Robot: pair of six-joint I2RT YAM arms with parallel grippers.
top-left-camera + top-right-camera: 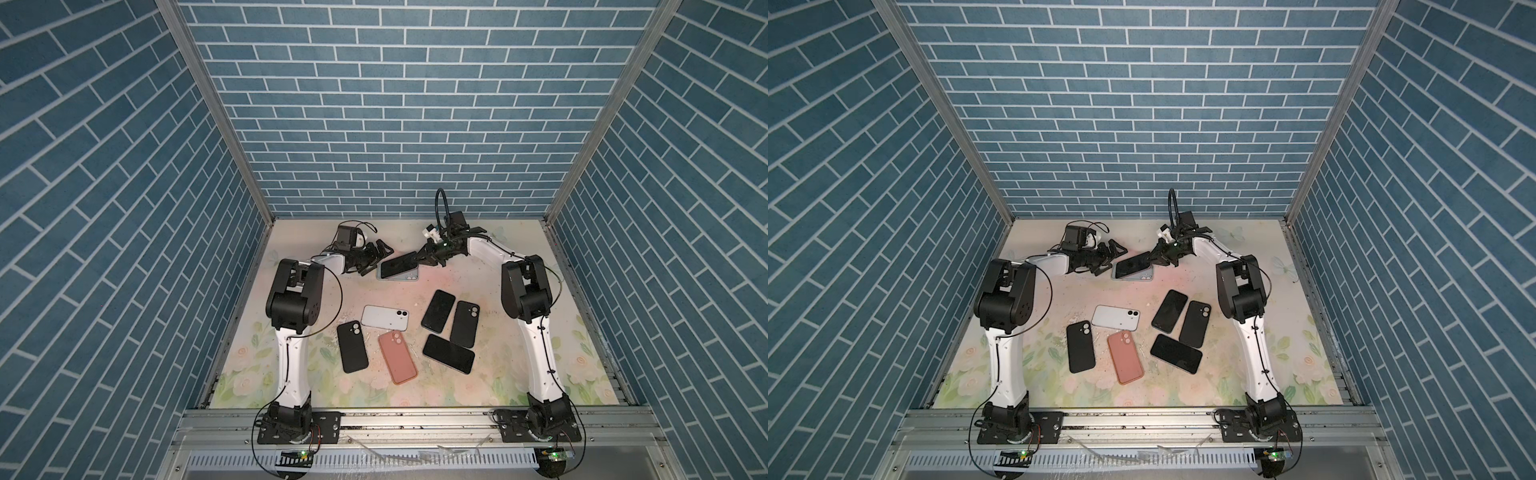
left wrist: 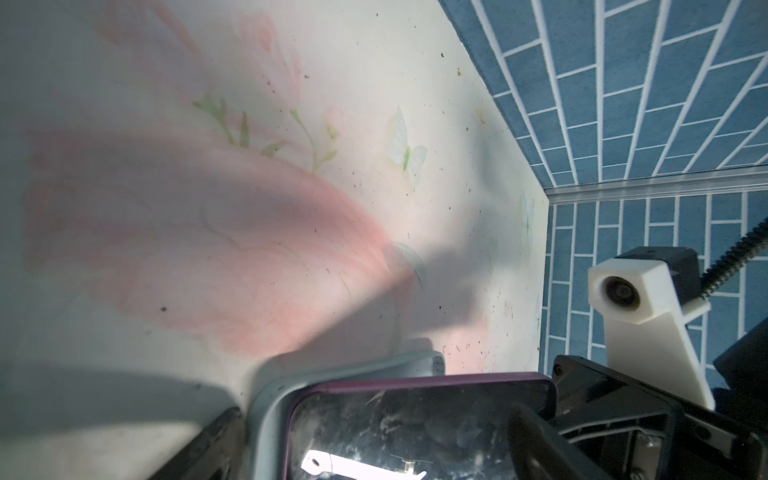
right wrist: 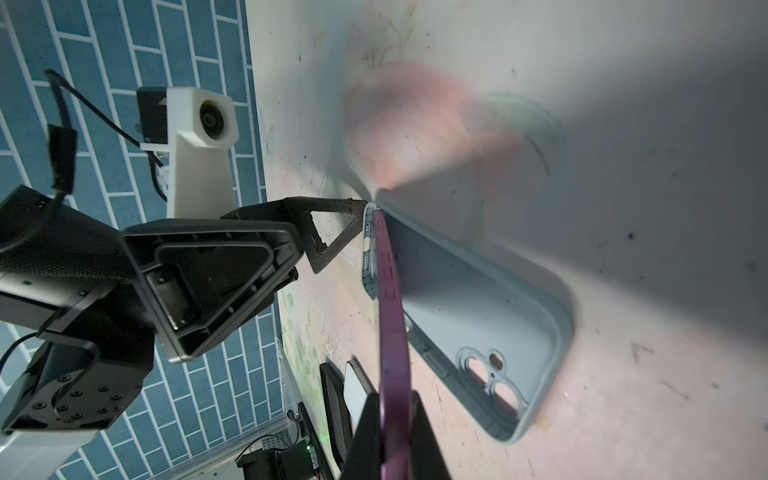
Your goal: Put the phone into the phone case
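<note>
**NO LEGIBLE MARKINGS**

No text, label, brand, number or sign legible in any view. Nothing readable on the phone (image 3: 390, 332) or on the phone case (image 3: 478, 307) (in both top views, too small and blurred to tell).
</note>
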